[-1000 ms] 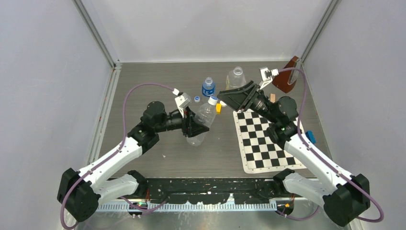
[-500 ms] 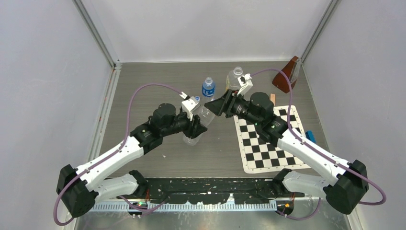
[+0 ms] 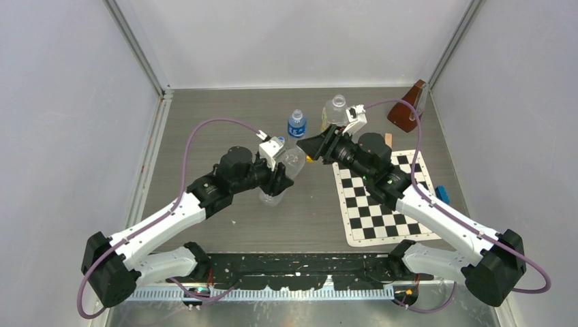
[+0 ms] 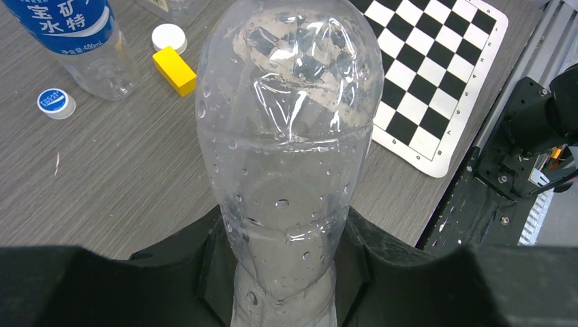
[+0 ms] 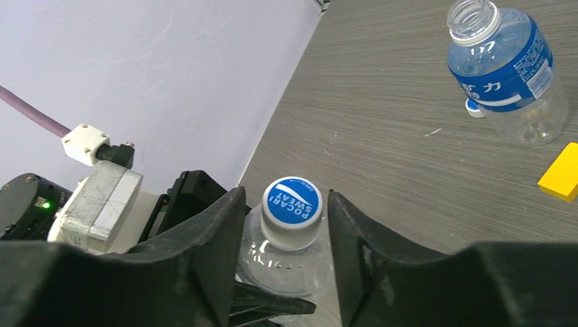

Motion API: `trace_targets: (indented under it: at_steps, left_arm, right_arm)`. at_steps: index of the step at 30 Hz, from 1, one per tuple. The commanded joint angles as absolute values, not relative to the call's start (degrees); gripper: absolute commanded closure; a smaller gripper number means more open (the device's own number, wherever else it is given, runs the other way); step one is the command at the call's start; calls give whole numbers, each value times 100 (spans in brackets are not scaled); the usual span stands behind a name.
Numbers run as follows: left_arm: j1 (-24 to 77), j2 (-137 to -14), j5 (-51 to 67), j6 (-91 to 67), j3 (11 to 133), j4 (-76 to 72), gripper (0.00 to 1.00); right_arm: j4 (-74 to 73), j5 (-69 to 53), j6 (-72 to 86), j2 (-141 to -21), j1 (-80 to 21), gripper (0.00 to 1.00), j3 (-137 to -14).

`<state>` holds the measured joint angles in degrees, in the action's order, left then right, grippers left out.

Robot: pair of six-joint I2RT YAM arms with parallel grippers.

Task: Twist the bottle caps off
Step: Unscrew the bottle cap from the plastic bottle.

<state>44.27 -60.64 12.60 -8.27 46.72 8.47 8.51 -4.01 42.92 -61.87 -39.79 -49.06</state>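
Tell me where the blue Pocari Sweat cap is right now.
In the right wrist view, the blue cap sits atop the clear bottle, between the fingers of the right pincer; the left pincer grips that bottle.

- Left arm (image 3: 163, 221) and right arm (image 3: 436, 214): white link shells, black rounded joint housings and bases.
- Purple cable (image 5: 31, 111) runs to a white connector block (image 5: 85, 143), beside a silver metal housing (image 5: 95, 201).
- Green indicator light (image 5: 45, 204) lit on a black housing.
- Right gripper (image 5: 285, 199): matte black, wedge-shaped fingers (image 5: 204, 252).
- Left gripper (image 4: 286, 259): same matte black moulding, broad and smooth.
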Motion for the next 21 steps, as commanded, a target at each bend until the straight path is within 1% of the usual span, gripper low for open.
trace_targets:
  at_steps: [1, 2, 3, 5, 7, 8, 12, 16, 17, 18, 21]
  left_arm:
    - [4465, -6094, 1213, -738, 4944, 750, 100]
    - [4465, -6099, 1210, -738, 4940, 745, 100]
    - [4465, -6094, 1191, -745, 4939, 747, 100]
    - [4465, -6096, 1146, -756, 4931, 732, 100]
    - [4465, -6102, 1128, -764, 4931, 717, 100]
    - [4465, -6113, 1125, -771, 4931, 702, 100]
    - [4465, -6147, 1140, -799, 4946, 651, 100]
    - [4465, -6145, 1156, -830, 4942, 650, 100]
    - [4465, -6140, 1159, -834, 4935, 646, 100]
    - [4465, -6142, 1164, -843, 4931, 641, 100]
    - [4465, -6126, 1189, -849, 4931, 629, 100]
  right_arm:
    - [1287, -379, 4460, -6169, -4017, 54, -4888]
    - [1311, -415, 4486, -6183, -4017, 57, -4878]
    - [1341, -432, 4493, -6193, -4017, 62, -4878]
    - [1363, -488, 4527, -6209, -4017, 65, -4870]
    - [1377, -543, 4545, -6229, -4017, 63, -4874]
    - [1375, -573, 4555, -6242, -4017, 60, -4871]
    - [1390, -586, 4604, -6286, -4012, 59, -4854]
    - [1415, -569, 4599, -6309, -4016, 66, -4851]
    - [1415, -566, 4599, -6319, -4017, 65, -4855]
    - [1415, -578, 4598, -6343, -4021, 60, -4861]
    - [1429, -624, 4628, -6410, -4017, 57, -4876]
